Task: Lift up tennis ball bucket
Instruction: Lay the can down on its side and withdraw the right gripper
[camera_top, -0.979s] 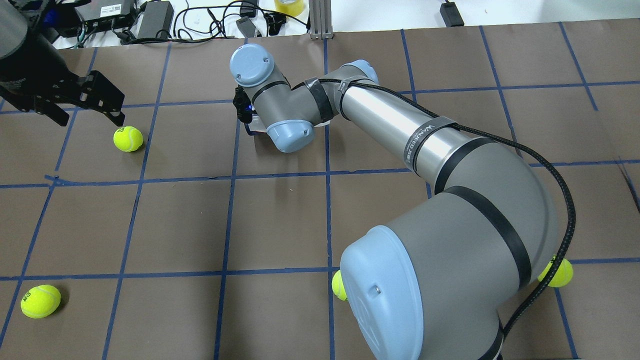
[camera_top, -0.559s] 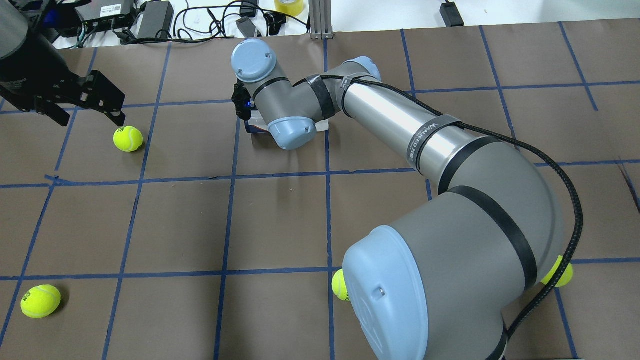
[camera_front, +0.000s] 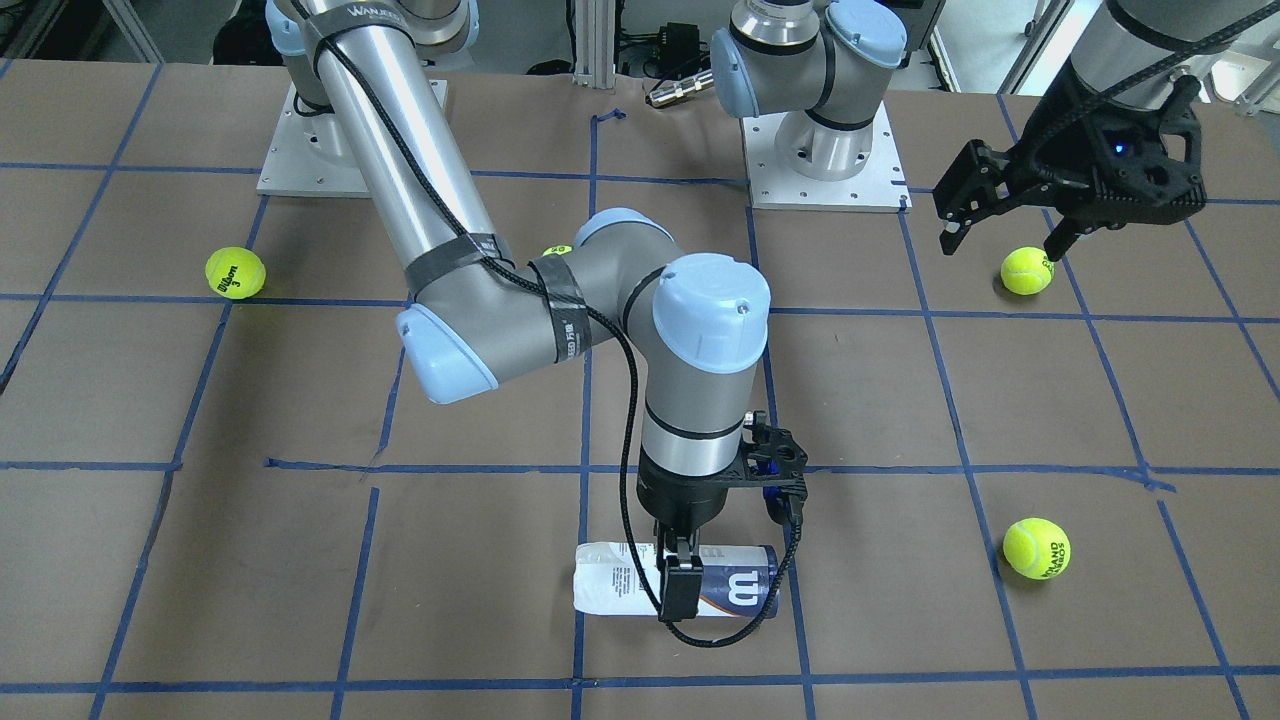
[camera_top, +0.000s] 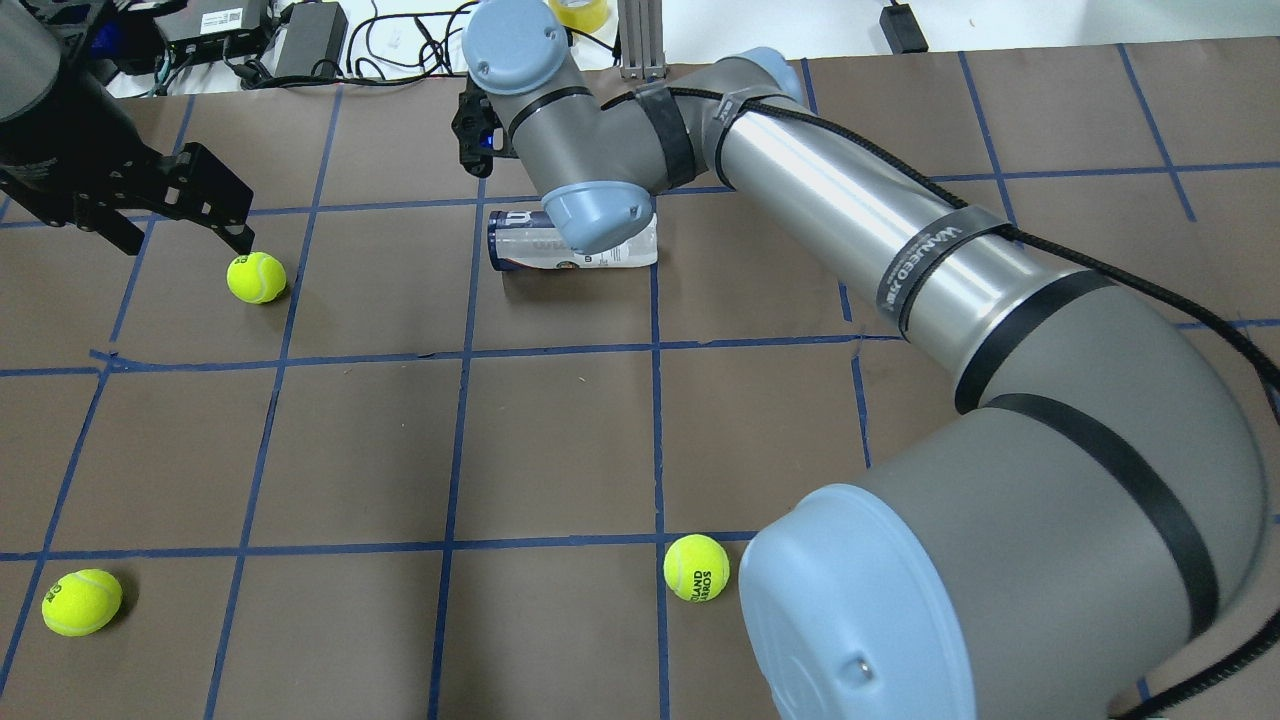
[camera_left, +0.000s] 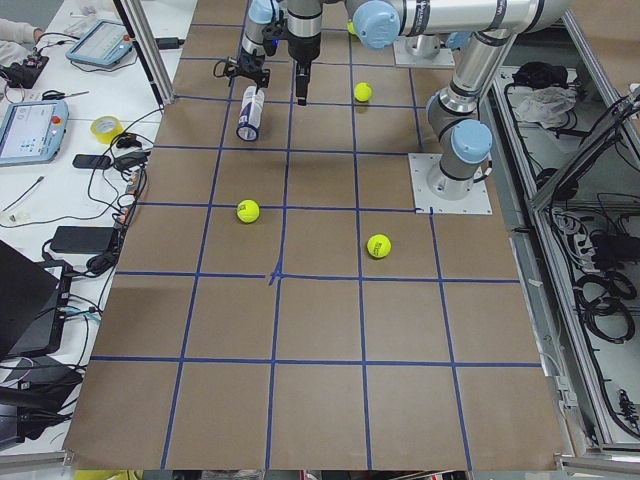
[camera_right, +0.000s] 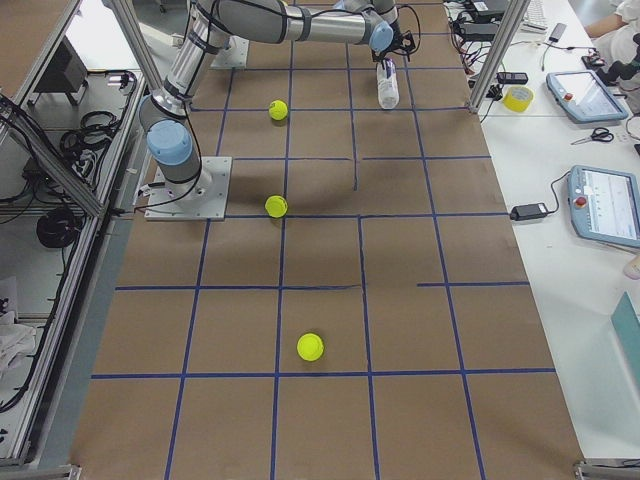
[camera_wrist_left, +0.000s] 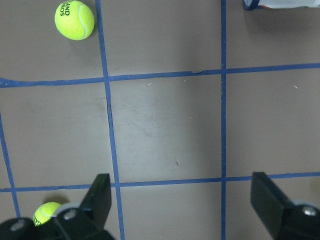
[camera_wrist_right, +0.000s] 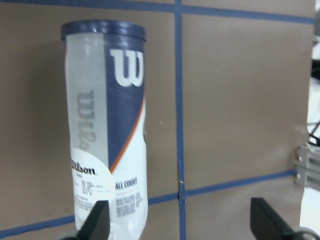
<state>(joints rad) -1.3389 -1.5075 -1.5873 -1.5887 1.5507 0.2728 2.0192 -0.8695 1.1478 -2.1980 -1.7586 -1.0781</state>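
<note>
The tennis ball bucket (camera_front: 625, 592), a clear can with a white and navy label and a white "W", lies on its side on the table. It also shows in the overhead view (camera_top: 530, 245) and in the right wrist view (camera_wrist_right: 107, 130). My right gripper (camera_front: 680, 572) hangs over the can's middle, open; in the right wrist view (camera_wrist_right: 182, 222) its fingers (camera_wrist_right: 97, 222) stand wide apart and the can lies by the left one, not clasped. My left gripper (camera_top: 185, 238) is open and empty, far off near a tennis ball (camera_top: 256, 277).
Loose tennis balls lie at the near left (camera_top: 82, 602), near middle (camera_top: 697, 567) and by the right arm's base (camera_front: 235, 272). Cables and boxes (camera_top: 300, 30) line the far table edge. My right arm (camera_top: 900, 260) spans the table's right half.
My right wrist has risen and more of the can now shows beneath it. The can still lies on the table. The left arm has not moved.
</note>
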